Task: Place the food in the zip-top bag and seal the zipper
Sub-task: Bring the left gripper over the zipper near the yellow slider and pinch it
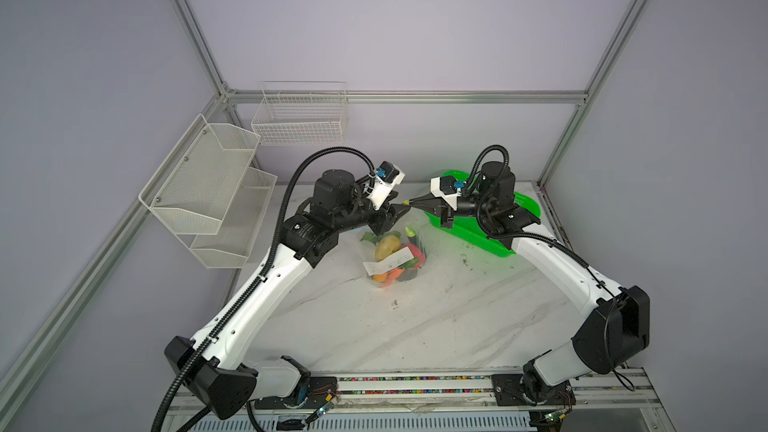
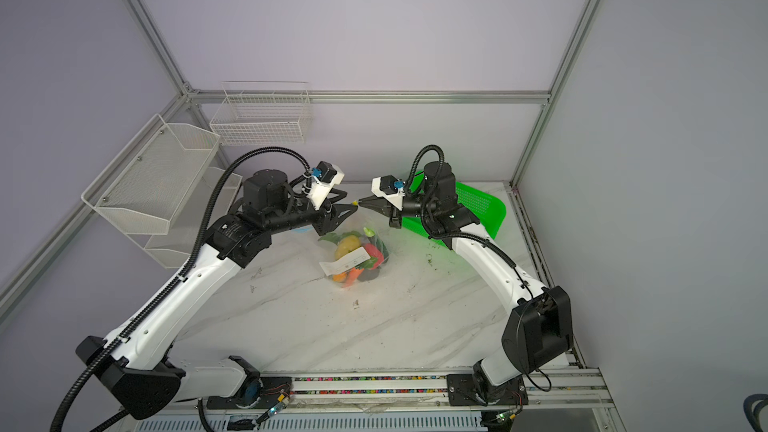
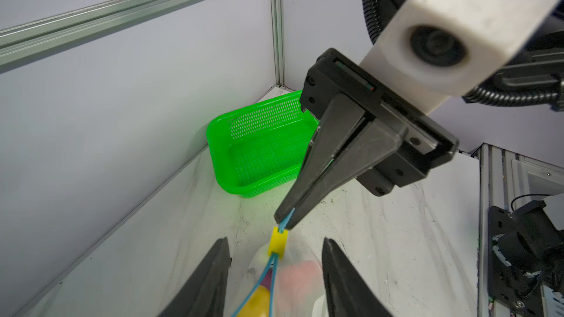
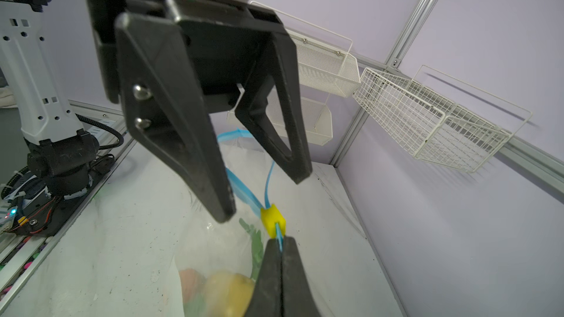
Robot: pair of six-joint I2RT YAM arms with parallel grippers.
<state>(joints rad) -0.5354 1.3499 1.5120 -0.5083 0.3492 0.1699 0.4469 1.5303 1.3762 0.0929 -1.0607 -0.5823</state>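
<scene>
The clear zip-top bag [image 1: 394,257] rests on the marble table with the food [image 1: 386,245] inside it: yellow, red, orange and green pieces. Its top is pulled up. My right gripper [image 4: 280,240] is shut on the end of the blue zipper [image 4: 241,187], right beside the yellow slider [image 4: 272,216]. My left gripper [image 3: 275,240] is open, one finger on each side of the slider [image 3: 278,243], touching neither it nor the zipper strips [image 3: 268,272]. In both top views the two grippers meet tip to tip above the bag, left [image 1: 397,213], right [image 2: 360,202]. Behind the slider the zipper strips stand apart.
A green perforated basket [image 1: 469,230] stands at the back right, under the right arm. A white mesh shelf [image 1: 203,184] hangs on the left wall and a wire basket [image 1: 299,118] on the back wall. The marble table [image 1: 415,326] stretches toward the front.
</scene>
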